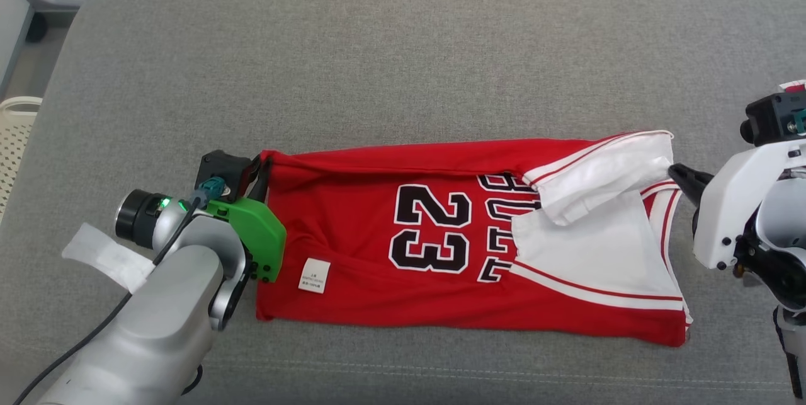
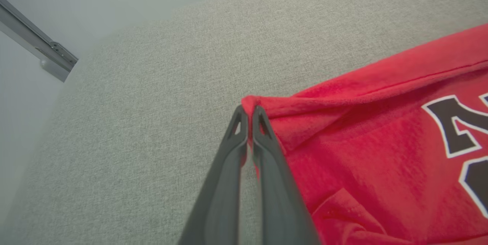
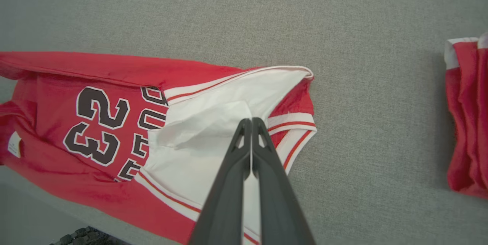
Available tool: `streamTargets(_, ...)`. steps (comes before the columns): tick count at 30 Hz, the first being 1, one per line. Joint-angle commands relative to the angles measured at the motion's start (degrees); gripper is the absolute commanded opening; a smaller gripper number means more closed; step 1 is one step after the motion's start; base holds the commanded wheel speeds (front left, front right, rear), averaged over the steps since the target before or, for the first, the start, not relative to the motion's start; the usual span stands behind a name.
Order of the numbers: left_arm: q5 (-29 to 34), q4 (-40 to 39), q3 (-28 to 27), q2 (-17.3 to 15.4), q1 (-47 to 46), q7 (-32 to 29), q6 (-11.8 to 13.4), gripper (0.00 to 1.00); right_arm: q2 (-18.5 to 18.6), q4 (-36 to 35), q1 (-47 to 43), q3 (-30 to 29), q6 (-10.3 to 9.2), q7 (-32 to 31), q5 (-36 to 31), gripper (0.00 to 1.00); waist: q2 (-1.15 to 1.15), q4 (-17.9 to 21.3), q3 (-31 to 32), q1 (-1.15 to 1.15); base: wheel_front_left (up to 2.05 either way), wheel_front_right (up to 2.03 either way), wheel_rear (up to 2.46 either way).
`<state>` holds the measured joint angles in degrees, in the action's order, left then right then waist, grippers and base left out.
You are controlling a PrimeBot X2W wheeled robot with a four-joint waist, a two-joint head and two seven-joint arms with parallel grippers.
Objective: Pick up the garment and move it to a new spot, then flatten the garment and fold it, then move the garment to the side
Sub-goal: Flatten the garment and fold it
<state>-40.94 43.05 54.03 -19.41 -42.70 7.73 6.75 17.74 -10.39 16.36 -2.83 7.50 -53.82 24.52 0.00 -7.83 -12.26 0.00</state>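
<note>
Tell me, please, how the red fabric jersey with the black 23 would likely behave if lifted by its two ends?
The red fabric jersey with the black 23 is probably floppy: its white end lies folded over and creased, so its middle would likely sag. It seems light, since the left hand pinches only one thin corner.

The red jersey point(image 1: 469, 238) lies folded lengthwise on the grey cushion point(image 1: 403, 65), stretched left to right across the head view. A black, white-edged 23 faces up, and its right end shows white fabric with red stripes.
</note>
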Motion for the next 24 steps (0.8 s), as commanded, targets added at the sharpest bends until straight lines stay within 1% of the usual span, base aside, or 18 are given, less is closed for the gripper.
streamTargets(1, 0.26, -0.10, 0.03, -0.44, 0.92, 0.57, 0.28, 0.00, -0.25, -0.65, -0.78, -0.22, -0.02, -0.25, 0.25, 0.00, 0.00, 0.28, 0.30, 0.00, 0.00, 0.00, 0.00)
streamTargets(7, 0.17, -0.13, 0.35, -1.11, 2.63, 1.77, 0.73, 0.00, -2.84, -3.43, -3.63, -1.43, -0.02, -2.28, 2.60, 0.00, 0.00, 0.95, 1.10, 0.00, 0.00, 0.00, 0.00)
streamTargets(10, -0.45, -0.43, -0.09, -1.34, 3.77, 2.92, 1.08, 0.00, -4.31, -5.59, -5.94, -2.99, -0.02, -3.29, 3.66, 0.00, 0.00, 1.12, 1.72, 0.00, 0.00, 0.00, 0.00)
streamTargets(16, -1.26, -0.20, -0.29, -2.09, 5.15, 2.52, 1.60, 0.00, -6.07, -8.40, -10.41, -4.55, -0.02, -5.72, 4.90, 0.00, 0.00, 1.25, 2.44, 0.00, 0.00, 0.00, 0.00)
streamTargets(19, -1.84, 0.38, -0.33, -2.12, 5.95, 1.73, 2.05, 0.00, -7.17, -8.72, -12.14, -4.49, -0.02, -6.25, 5.14, 0.00, 0.00, 1.30, 2.52, 0.00, 0.00, 0.00, 0.00)
streamTargets(24, -2.87, 0.85, -0.31, -1.41, 7.02, 0.55, 2.60, 0.00, -7.95, -8.32, -14.41, -3.45, -0.02, -7.21, 5.27, 0.00, 0.00, 1.28, 2.69, 0.00, 0.00, 0.00, 0.00)
